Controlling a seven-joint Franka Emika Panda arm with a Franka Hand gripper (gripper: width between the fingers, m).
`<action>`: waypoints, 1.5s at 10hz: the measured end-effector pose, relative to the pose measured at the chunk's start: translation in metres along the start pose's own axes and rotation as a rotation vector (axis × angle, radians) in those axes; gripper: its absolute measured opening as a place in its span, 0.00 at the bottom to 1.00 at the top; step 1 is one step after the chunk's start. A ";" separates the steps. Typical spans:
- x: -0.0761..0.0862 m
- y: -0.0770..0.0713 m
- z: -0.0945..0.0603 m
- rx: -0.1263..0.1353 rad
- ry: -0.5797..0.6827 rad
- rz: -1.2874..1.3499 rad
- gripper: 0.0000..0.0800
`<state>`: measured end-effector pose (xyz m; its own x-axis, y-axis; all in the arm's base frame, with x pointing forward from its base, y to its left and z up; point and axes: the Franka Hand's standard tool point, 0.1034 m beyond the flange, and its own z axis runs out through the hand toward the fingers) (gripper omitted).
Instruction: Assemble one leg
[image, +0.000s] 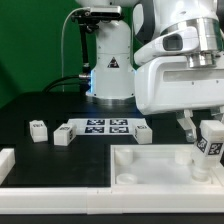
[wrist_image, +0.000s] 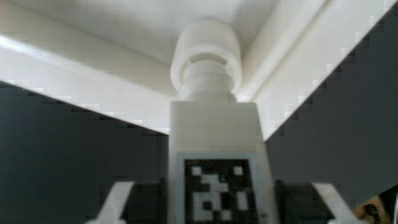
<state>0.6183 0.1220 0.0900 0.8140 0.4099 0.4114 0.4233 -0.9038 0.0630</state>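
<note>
My gripper (image: 207, 137) is shut on a leg (image: 208, 148), a chunky white post with a black-and-white tag, and holds it upright over the right part of the large white panel (image: 140, 165). In the wrist view the leg (wrist_image: 217, 130) fills the middle between my two fingers (wrist_image: 121, 203), its round peg end pointing at the round socket in the panel's corner. I cannot tell whether the leg's lower end touches the panel. Three more legs lie on the table: one (image: 39, 129) at the exterior view's left, one (image: 64, 134) beside it, one (image: 141, 133) right of the marker board.
The marker board (image: 103, 126) lies flat behind the panel. The arm's base (image: 110, 60) stands at the back. A white raised rail (image: 55, 190) runs along the table's front, with a white block (image: 5, 160) at the exterior view's left.
</note>
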 end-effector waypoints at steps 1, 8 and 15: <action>-0.003 -0.001 0.001 0.001 -0.001 0.000 0.36; -0.015 -0.005 0.009 -0.004 0.040 0.002 0.36; -0.015 0.000 0.010 -0.023 0.102 -0.017 0.65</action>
<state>0.6096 0.1167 0.0750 0.7615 0.4120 0.5004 0.4270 -0.8997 0.0910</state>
